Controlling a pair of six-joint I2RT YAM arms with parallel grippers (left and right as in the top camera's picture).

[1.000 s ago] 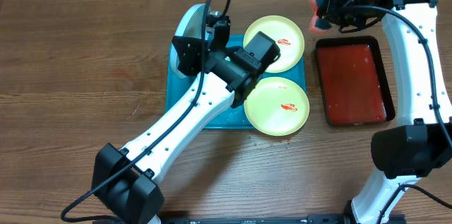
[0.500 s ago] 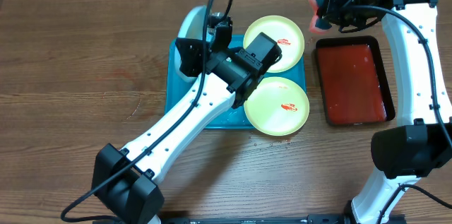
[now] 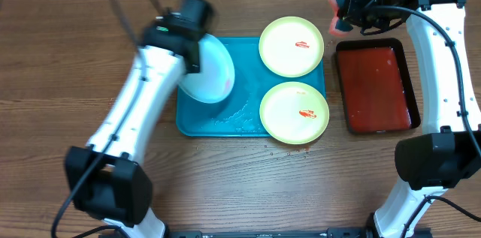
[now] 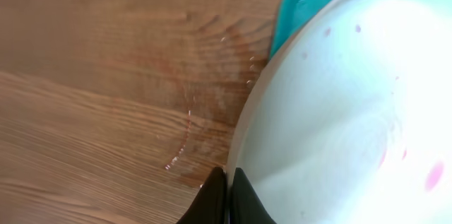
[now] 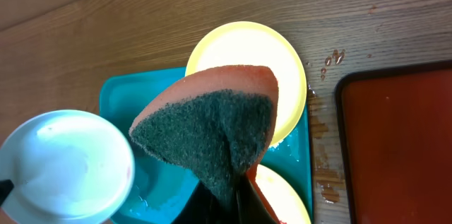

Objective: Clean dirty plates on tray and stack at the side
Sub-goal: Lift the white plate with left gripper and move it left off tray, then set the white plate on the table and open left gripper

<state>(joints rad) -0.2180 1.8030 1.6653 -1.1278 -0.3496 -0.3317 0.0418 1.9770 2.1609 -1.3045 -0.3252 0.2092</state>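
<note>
My left gripper (image 4: 228, 181) is shut on the rim of the pale blue-white plate (image 3: 210, 69) and holds it tilted over the left part of the teal tray (image 3: 248, 95); pink smears show on it in the left wrist view (image 4: 353, 97). Two yellow-green plates with red smears sit on the tray's right side, one at the back (image 3: 291, 46) and one at the front (image 3: 294, 112). My right gripper (image 5: 236, 189) is shut on an orange sponge with a dark green scouring face (image 5: 212, 128), held high behind the tray's right corner (image 3: 338, 4).
A dark red tray with a black rim (image 3: 376, 85) lies to the right of the teal tray. Water drops lie on the teal tray's floor (image 3: 240, 118) and on the wood by its front edge. The wooden table (image 3: 68, 65) surrounds it all.
My left arm swung from over the tray's middle to the left and lowered the pale plate by its rim, tilting it. The right arm with the sponge has not moved.
</note>
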